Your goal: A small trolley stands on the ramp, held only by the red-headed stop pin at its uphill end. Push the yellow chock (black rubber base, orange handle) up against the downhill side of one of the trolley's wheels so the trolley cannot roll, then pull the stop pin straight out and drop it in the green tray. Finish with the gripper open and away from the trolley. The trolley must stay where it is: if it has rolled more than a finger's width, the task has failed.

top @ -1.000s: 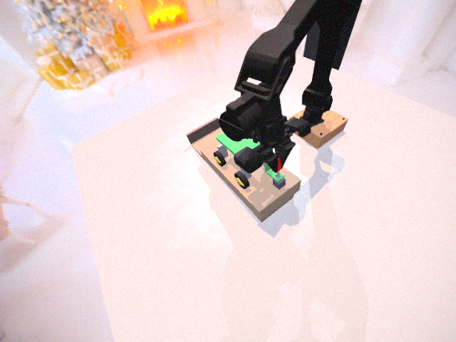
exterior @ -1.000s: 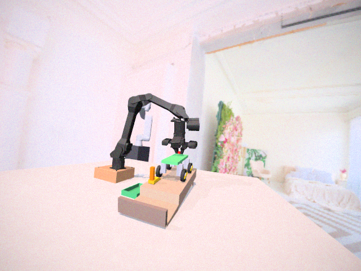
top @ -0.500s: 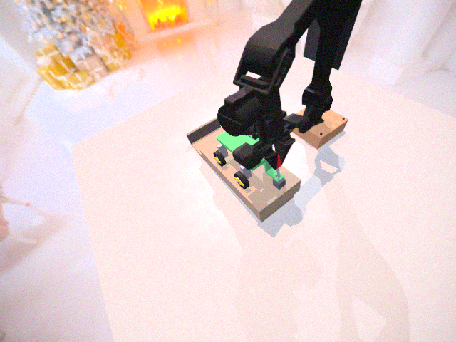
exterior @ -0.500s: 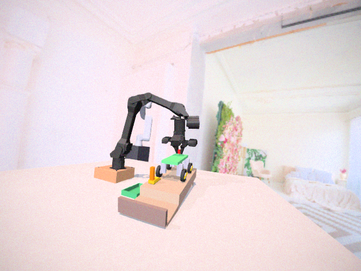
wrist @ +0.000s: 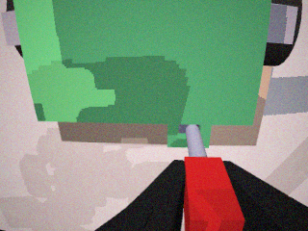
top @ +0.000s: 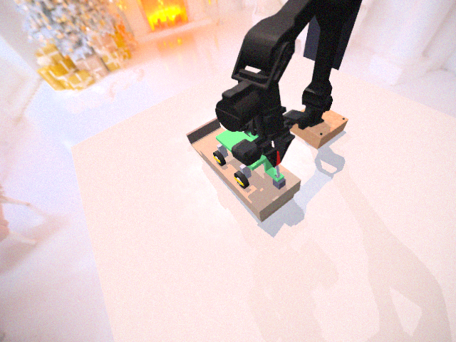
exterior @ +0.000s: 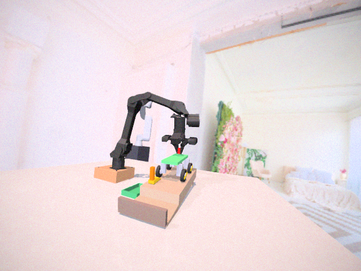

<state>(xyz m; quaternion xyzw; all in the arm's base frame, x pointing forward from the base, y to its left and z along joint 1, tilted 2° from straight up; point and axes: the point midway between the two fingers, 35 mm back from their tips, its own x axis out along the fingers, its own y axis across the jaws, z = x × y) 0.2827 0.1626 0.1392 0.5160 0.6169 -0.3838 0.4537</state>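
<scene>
My gripper [top: 278,161] [exterior: 179,152] [wrist: 200,170] is shut on the red head of the stop pin [top: 278,158] [exterior: 179,150] [wrist: 204,170]. The head is above deck level, and the grey shaft shows below it, its lower end at the trolley's uphill tab and the dark block. Whether the tip is clear of the hole is unclear. The green trolley [top: 229,137] [exterior: 175,159] [wrist: 144,29] stands upright on the ramp [top: 259,200] [exterior: 163,188] [wrist: 96,132]. The yellow chock [exterior: 152,175] with its orange handle upright is at the downhill side of a front wheel [exterior: 158,171], apparently touching. The green tray [exterior: 128,194] looks empty.
The ramp's low end has a brown end wall [top: 202,133] [exterior: 142,212]. The tray lies beside the ramp, on the side of the arm's wooden base block [top: 318,137] [exterior: 108,174]. The arm reaches over the trolley and hides part of it in the top view.
</scene>
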